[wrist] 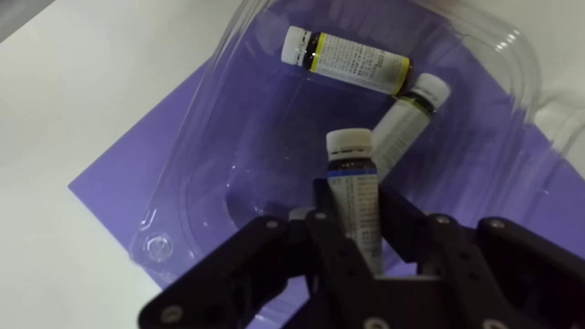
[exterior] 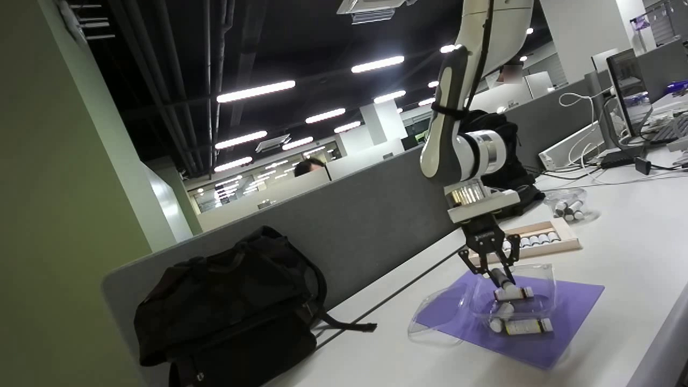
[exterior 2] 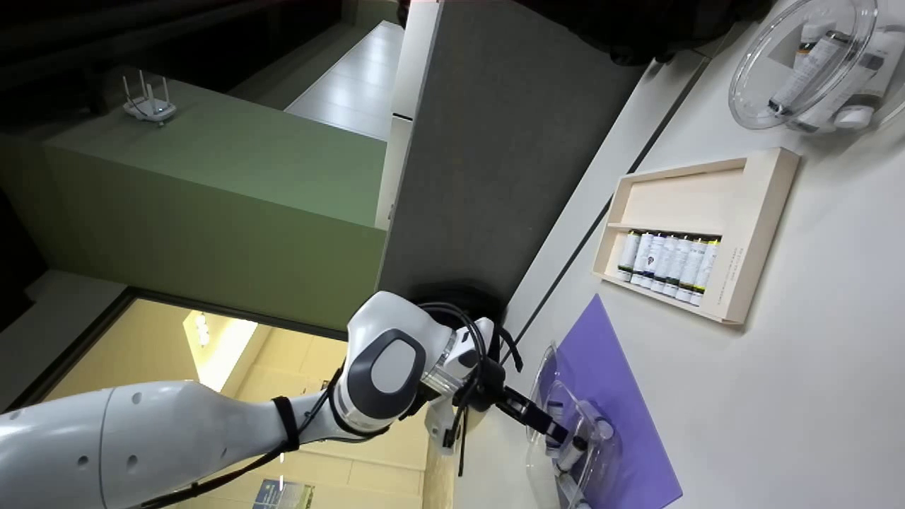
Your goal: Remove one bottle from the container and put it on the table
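1 blue-band btl (wrist: 356, 208) pinched in tool (wrist: 354, 189) by its sides | prob. light, stiff, slick, maybe glass | best held mid-body, firm not hard | bench (exterior: 631, 242) set-down pending

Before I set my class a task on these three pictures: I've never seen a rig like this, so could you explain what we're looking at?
The machine is a jointed robot arm ending in a two-fingered gripper. Two pictures come from cameras standing apart from it, so they show the arm itself, and both look tilted; the third comes from a camera on its wrist, looking past the gripper. On the pale table lie a purple sheet, with a clear plastic container standing on it, and a wooden tray holding a row of white tubes. The gripper is closed on a blue-banded bottle. Inside the container lie other bottles, one with yellow bands on its label.
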